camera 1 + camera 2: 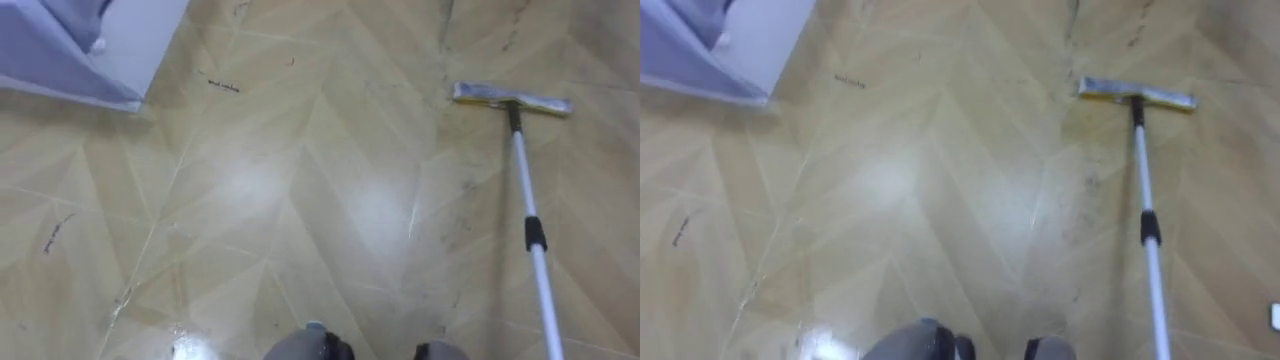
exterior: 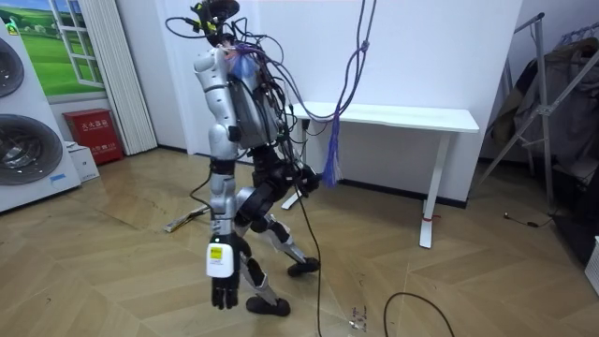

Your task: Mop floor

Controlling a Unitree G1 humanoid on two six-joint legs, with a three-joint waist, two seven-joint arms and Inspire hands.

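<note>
Floor (image 1: pixel 300 200): glossy pale wood planks in a herringbone pattern, w/ soft glare patches and a few short dark scuffs (image 1: pixel 222 86).

Two white front-load washers (image 2: pixel 23 140), stacked, boxy w/ round doors, stand at the room view's left. In the eye views a white flat-sided unit (image 1: pixel 90 50) w/ a sharp corner sits upper left on the floor.

White bench (image 2: pixel 402 117): thin rectangular top on slim straight legs, against the far wall, behind the robot.

The robot stands mid-room btwn washers and bench, knees bent, torso leaning, facing the room view's left.

Small red box (image 2: pixel 94 134) sits on the floor by the wall near the washers.

Mop (image 1: pixel 528 225): long thin pole, white/metallic and smooth, w/ a black collar (image 1: pixel 537 235) partway down. It runs from the lower right of the eye views up to a flat, narrow rectangular head (image 1: pixel 512 98), grey w/ yellowish edging, lying flat on the floor ahead and to the robot's right. In the room view the head shows low on the floor beyond the robot's legs. What holds the pole's near end: can't tell.

Left hand (image 2: pixel 225 285): hangs at the robot's side on a straight arm, dark fingers relaxed and pointing down, grasping nothing, well apart from the mop.
</note>
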